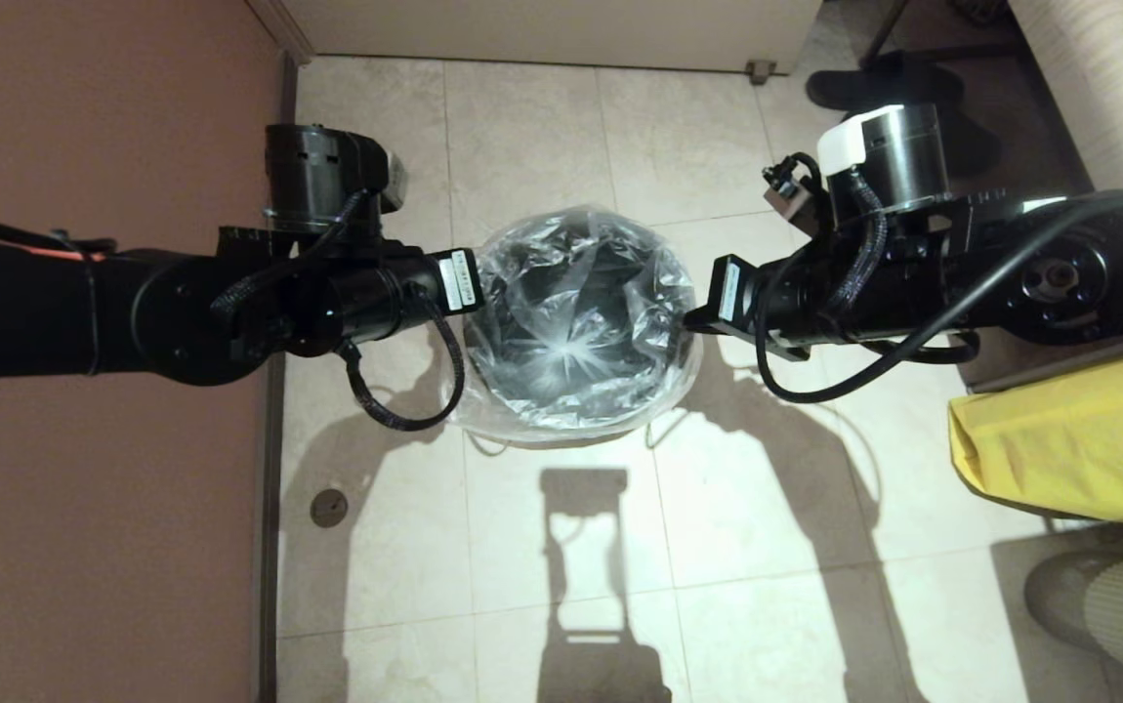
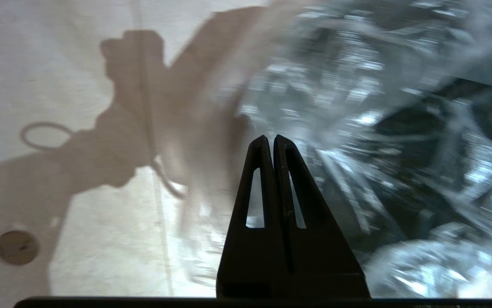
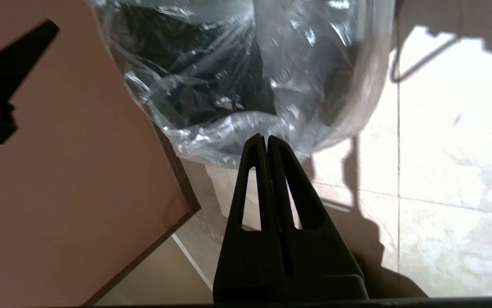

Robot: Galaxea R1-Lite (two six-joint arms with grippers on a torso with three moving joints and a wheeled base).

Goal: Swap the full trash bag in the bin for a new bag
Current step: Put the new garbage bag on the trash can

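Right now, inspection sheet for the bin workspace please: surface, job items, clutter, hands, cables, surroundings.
Surface: tiled floor, arm shadows across it.
Job's things: bin upright; new bag draped over its rim, hanging down outside.
Clutter: yellow sheet at right; round floor plug.
Hands: left hand fingers together at the bag's left side; right hand fingers together at its right side. Whether either pinches film is unclear.
Cables: black loops under both wrists.
Surroundings: brown panel at left.

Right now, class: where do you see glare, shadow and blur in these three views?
Head view: glare flares on the new bag over the bin; arm shadows fall on the floor tiles. Left wrist view: the bag is smeared with blur beyond the shut left pincer. Right wrist view: sharper, with blown-out bright tiles beside the right pincer.
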